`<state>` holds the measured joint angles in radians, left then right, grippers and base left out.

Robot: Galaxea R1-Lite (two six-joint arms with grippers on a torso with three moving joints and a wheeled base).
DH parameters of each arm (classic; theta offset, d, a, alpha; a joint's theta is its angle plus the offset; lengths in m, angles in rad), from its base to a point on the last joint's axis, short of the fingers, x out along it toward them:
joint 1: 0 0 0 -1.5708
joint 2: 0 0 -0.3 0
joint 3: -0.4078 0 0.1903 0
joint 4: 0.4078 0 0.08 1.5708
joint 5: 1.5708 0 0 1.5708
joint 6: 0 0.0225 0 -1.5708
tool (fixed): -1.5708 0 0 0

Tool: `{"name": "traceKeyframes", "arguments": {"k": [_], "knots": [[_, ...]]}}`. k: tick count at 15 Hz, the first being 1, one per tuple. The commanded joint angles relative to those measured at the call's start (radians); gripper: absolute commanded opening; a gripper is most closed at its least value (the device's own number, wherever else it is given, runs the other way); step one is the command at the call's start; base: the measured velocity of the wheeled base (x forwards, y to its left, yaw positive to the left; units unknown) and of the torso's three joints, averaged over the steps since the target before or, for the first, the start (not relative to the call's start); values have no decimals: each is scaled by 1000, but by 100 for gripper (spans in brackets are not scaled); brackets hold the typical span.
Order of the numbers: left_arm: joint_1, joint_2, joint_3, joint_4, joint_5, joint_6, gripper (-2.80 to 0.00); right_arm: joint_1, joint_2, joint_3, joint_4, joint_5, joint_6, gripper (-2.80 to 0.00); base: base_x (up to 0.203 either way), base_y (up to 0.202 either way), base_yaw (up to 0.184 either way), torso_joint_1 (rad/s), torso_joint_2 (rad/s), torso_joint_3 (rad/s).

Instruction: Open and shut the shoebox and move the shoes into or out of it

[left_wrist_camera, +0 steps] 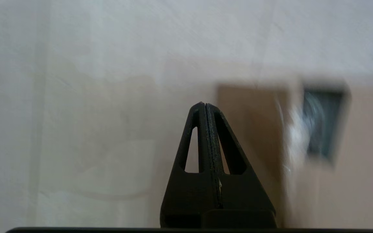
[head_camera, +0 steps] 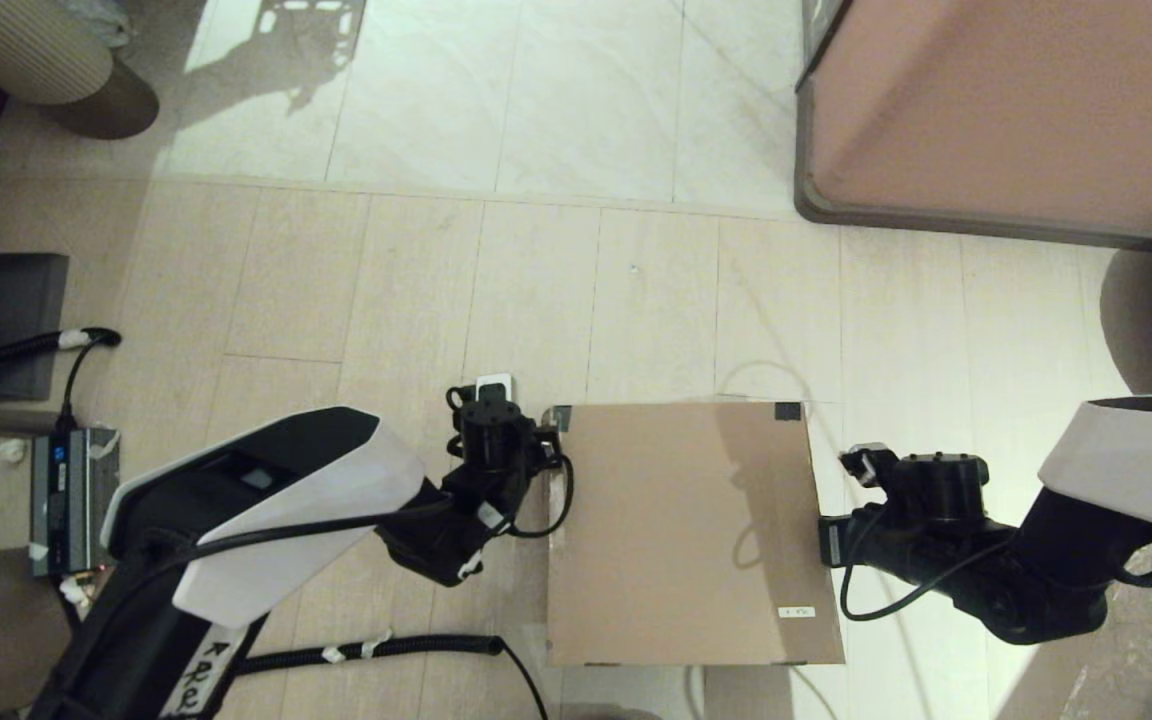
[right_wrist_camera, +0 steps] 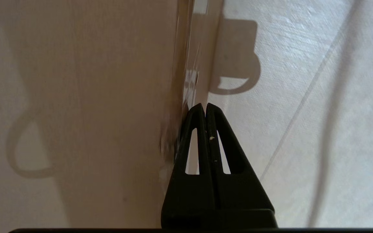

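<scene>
In the head view I see the shoebox in the lower centre of the frame, lying on the floor with its lid flat and closed; the shoes are not visible anywhere, so I judge they are inside. The left gripper is at the box's upper left corner, beside a piece of black tape, and the right gripper is at the middle of the right edge. The pinkish cabinet stands in the upper right, well apart. In the left wrist view the left gripper has its two fingers pressed together, holding nothing, and it points at the floor just beside the box corner, which is blurred at the right of the frame. In the right wrist view the right gripper is also closed and empty, its tip just beside the side edge of the lid, in the centre of the frame. I think the step is to push the closed box to the left with the right gripper. To do it well, I would keep the closed tip against the side of the box and push slowly, because a fast move may turn the box askew.
</scene>
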<state>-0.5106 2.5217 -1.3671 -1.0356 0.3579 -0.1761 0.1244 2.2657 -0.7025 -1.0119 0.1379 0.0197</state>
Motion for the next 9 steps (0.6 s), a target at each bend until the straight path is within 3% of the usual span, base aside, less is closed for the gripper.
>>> {"name": "traceKeyframes", "arguments": {"k": [1,6,9], "knots": [[52,-17,-28,-6,3,13,-280,39,0,-50,24,4,1,-280,0,0,0,0,0,0],[144,-64,-5,20,5,23,-280,73,-15,-19,29,3,10,-280,0,0,0,0,0,0],[151,-136,127,56,6,21,-280,32,-66,63,21,3,7,-280,0,0,0,0,0,0]]}}
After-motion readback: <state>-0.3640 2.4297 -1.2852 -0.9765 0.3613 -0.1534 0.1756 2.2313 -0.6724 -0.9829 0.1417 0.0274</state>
